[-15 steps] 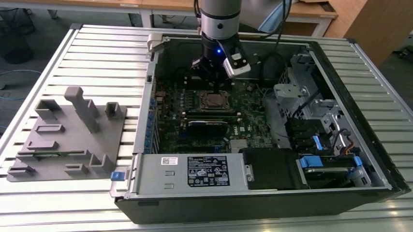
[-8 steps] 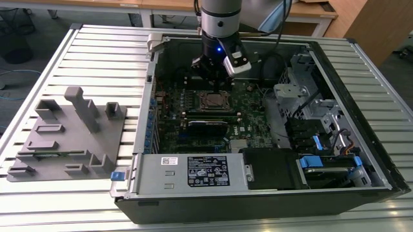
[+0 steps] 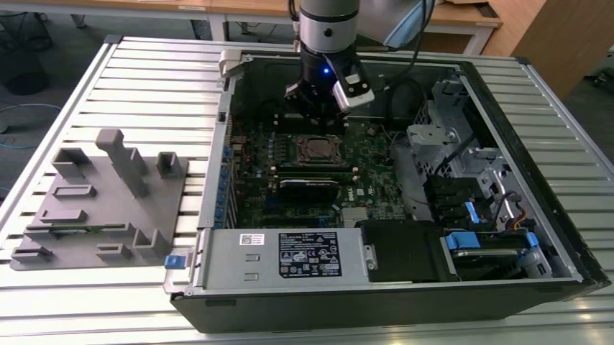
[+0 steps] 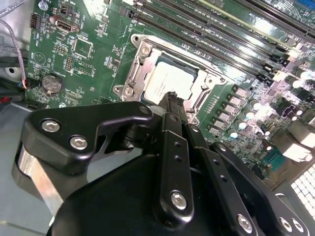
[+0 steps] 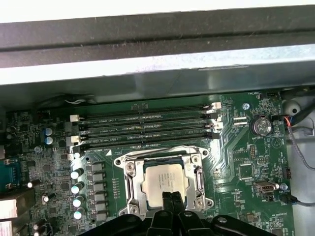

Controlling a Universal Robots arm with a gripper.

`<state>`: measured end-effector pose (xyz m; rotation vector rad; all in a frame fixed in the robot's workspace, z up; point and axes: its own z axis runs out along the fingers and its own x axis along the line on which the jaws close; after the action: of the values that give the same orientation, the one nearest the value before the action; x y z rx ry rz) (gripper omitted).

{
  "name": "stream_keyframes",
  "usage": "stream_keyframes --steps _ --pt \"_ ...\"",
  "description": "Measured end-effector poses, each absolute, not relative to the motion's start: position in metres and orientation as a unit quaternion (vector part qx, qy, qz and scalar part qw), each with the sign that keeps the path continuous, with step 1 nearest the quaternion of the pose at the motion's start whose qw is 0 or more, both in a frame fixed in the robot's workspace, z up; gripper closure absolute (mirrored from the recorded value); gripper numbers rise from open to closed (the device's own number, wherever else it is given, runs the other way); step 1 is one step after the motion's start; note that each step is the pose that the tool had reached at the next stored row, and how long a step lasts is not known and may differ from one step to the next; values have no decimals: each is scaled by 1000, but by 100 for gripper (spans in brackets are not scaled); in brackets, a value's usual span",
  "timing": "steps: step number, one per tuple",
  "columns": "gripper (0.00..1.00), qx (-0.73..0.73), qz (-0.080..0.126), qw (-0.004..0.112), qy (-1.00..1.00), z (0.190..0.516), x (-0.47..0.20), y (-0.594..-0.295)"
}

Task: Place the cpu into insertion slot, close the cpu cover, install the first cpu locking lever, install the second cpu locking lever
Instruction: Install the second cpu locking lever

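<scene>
Slatted metal bench (image 3: 115,65) carries open computer case (image 3: 537,237) lying on side, grey fixture block (image 3: 106,201) at exterior view's left. Green circuit board (image 3: 369,154) fills case floor. Insertion slot (image 5: 129,189) sits near board centre, below row of memory slots (image 5: 145,129). Cpu cover (image 5: 162,151) lies down around cpu (image 5: 165,181), silver top showing through cut-out. Pincer (image 5: 171,195) hovers just above cpu, fingertips pressed together, holding nothing.
</scene>
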<state>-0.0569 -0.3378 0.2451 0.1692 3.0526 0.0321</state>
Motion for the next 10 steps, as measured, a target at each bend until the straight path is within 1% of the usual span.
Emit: stream_keyframes --steps 10 --pt "89 55 11 42 998 250 -57 -338"
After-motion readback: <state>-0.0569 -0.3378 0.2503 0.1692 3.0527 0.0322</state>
